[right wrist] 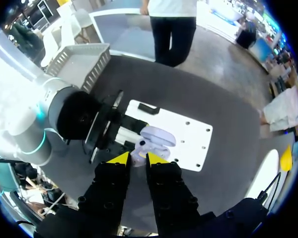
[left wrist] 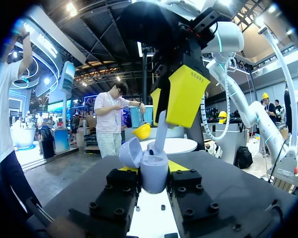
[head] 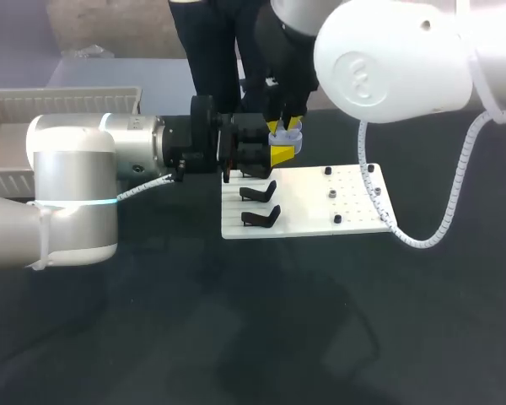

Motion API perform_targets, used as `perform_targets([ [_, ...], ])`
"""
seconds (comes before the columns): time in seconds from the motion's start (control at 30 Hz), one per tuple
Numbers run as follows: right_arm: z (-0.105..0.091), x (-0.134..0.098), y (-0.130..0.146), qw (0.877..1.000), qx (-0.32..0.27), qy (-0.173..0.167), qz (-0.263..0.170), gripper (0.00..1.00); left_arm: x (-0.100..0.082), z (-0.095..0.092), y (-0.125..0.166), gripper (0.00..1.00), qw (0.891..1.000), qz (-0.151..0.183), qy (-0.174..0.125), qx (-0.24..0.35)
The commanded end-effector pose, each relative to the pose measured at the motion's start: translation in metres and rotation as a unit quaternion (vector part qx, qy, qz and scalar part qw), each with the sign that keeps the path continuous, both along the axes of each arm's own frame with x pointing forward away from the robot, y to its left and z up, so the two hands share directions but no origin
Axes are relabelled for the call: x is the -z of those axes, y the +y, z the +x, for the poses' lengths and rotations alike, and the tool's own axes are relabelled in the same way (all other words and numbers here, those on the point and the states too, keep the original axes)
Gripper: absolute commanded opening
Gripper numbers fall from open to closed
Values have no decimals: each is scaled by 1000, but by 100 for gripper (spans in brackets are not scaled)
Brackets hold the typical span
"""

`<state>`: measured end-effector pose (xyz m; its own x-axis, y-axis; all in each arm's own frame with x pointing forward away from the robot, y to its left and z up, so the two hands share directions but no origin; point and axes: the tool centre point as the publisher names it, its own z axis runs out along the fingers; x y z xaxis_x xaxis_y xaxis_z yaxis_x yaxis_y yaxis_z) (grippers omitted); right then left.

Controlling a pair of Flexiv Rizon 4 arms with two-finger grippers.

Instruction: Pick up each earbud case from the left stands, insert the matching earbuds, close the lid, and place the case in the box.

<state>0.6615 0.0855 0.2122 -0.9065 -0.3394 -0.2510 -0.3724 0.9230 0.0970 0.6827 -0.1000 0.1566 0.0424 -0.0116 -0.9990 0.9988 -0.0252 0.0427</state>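
Observation:
A lavender earbud case [left wrist: 154, 173] with its lid [left wrist: 130, 151] open sits upright between the black fingers of my left gripper [left wrist: 154, 171], which is shut on it. In the head view the case [head: 285, 140] hangs over the white board's back edge, held by the left gripper [head: 278, 155]. My right gripper [head: 285, 128] comes down from above it, shut on a pale earbud [left wrist: 160, 130] whose stem points into the case. In the right wrist view the earbud [right wrist: 140, 145] lies between the yellow tips of the right gripper [right wrist: 138, 157], just over the open case [right wrist: 158, 136].
The white board [head: 320, 211] carries three black stands [head: 260, 194] on its left side and several small dark pieces [head: 331, 194] on its right. A grey slatted box [head: 34, 105] stands at the back left. The right arm's white cable [head: 422, 240] hangs past the board's right edge.

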Motion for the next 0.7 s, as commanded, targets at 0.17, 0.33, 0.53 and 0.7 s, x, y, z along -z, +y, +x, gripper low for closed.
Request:
perform_targets([
  [0.17,4,2,2,1000,-1,5,-2,0,1,-1,0,0,1000,-2,-2,-2],
  [0.33,5,2,2,1000,0,5,-3,0,1,-1,0,0,1000,-2,-2,-2],
  [0.53,6,4,2,1000,0,6,-4,0,1,-1,0,0,1000,-2,-2,-2],
  [0.7,7,6,1,1000,1,9,-4,0,1,-1,0,0,1000,-2,-2,-2],
])
